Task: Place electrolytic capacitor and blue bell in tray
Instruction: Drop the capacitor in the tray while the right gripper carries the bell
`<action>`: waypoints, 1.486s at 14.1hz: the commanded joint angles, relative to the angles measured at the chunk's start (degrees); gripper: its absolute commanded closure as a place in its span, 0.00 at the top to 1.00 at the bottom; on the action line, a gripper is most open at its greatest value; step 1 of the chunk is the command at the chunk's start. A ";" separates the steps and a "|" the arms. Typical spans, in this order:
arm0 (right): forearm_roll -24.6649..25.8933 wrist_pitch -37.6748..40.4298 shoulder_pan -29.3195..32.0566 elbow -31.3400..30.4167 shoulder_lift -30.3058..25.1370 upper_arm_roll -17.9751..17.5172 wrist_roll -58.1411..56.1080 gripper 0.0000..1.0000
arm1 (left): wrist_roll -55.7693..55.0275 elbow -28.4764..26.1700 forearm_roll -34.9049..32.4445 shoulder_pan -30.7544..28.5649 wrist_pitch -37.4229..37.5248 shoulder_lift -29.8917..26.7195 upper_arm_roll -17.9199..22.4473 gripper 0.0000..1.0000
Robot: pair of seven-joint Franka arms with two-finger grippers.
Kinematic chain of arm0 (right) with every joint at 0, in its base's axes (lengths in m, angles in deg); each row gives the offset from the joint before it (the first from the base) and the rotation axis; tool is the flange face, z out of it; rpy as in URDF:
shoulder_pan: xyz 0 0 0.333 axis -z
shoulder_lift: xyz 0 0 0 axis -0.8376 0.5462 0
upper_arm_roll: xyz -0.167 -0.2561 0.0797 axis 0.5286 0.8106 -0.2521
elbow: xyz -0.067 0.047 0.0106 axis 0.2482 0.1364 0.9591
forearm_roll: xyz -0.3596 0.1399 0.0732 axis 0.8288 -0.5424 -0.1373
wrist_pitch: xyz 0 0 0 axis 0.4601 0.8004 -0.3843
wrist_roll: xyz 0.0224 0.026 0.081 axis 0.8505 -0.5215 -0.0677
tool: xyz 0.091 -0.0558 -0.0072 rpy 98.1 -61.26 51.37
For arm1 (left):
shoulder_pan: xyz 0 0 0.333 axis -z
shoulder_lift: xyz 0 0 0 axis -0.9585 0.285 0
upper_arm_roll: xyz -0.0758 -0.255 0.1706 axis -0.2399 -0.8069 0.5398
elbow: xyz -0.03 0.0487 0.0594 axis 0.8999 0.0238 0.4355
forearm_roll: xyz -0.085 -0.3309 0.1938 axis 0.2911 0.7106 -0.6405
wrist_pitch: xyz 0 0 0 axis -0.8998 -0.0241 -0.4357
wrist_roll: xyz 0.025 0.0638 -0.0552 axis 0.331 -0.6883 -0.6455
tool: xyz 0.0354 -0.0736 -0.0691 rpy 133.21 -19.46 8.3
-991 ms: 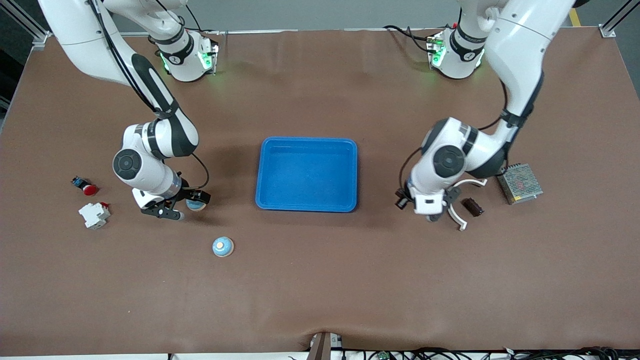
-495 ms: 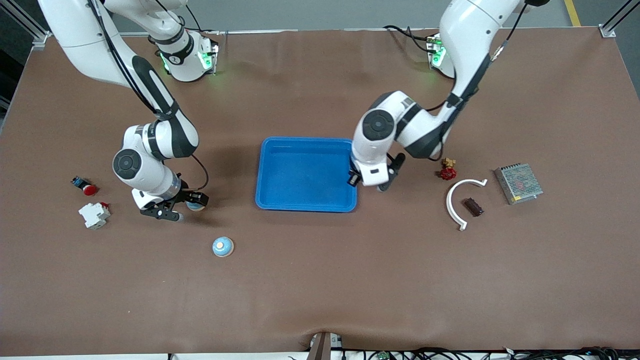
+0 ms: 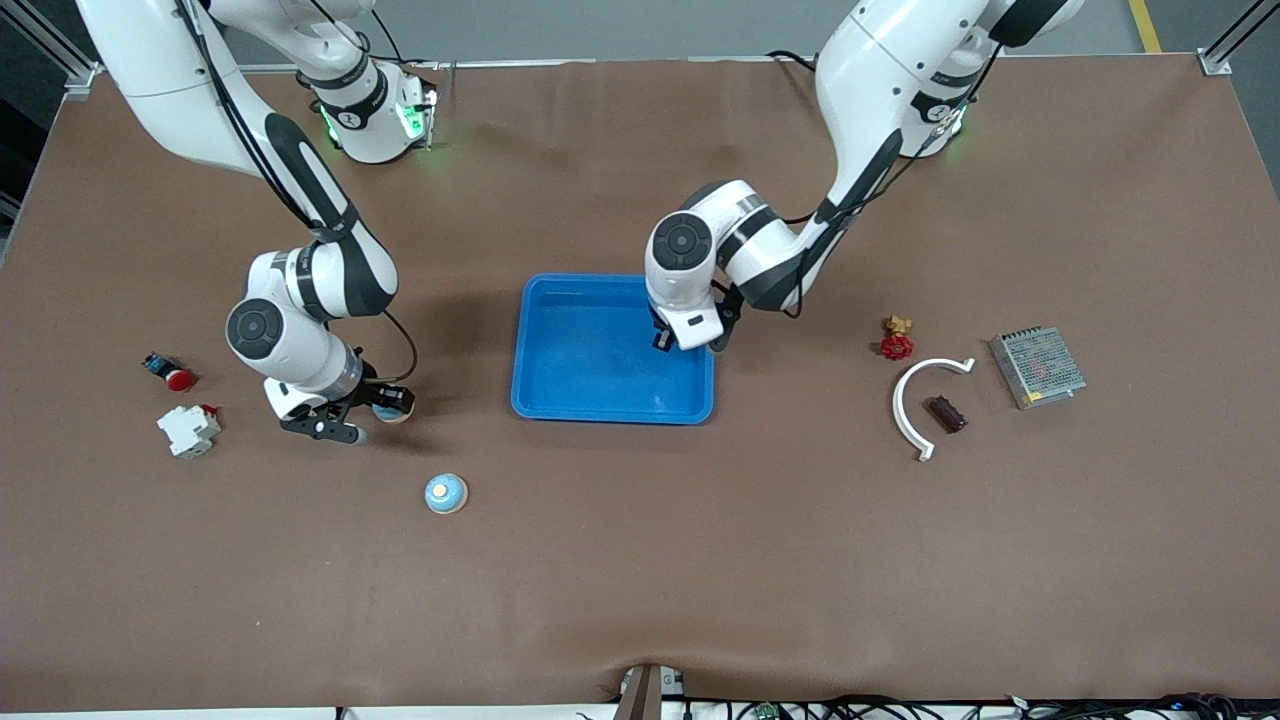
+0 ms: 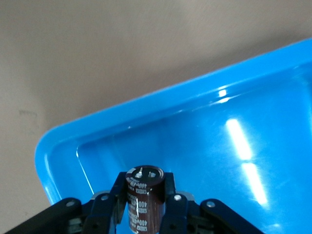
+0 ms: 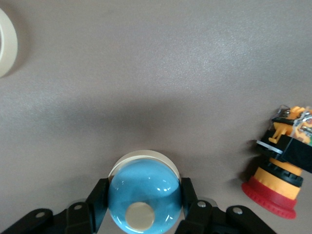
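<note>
The brown matte table (image 3: 640, 560) fills almost the whole front view, with both arm bases along its upper edge.

The left gripper (image 4: 145, 201) is closed on the dark brown cylindrical electrolytic capacitor (image 4: 145, 197), which stands upright between the two fingers. It hangs over the shallow bright-blue rectangular plastic tray (image 3: 530, 340), near the tray's corner, in the centre of the front view. To finish this step well, I think the arm should go lower, close to the tray floor, and a little more inward from the rim before the fingers open, so that the can does not bounce or roll out (it is round and would roll easily if it falls on its side).

The right gripper (image 5: 144, 204), at the middle left of the front view, is closed on a glossy blue dome-shaped bell (image 5: 144, 197) with a pale button on top; the bell looks low, at the table. A second similar blue bell (image 3: 445, 493) lies lower in that view. The grip sits on the curved sides of the dome, so I judge that a slow, straight lift is safer.

A red push button with a yellow collar (image 5: 278, 170) stands near the held bell.
</note>
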 commanded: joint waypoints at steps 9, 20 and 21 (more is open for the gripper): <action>0.58 12.58 -17.56 1.50 -9.85 -0.31 30.18 0.00 | 0.26 6.93 -2.77 -0.71 8.45 -0.24 1.14 1.00; -0.04 1.18 -29.44 -4.30 -8.90 -0.39 45.67 0.00 | 32.33 8.44 -9.54 -21.88 22.55 -7.98 1.14 1.00; -0.04 -0.32 -30.32 -4.39 -8.20 -0.39 47.07 0.00 | 34.44 8.36 -10.59 -24.08 22.55 -7.89 0.97 0.98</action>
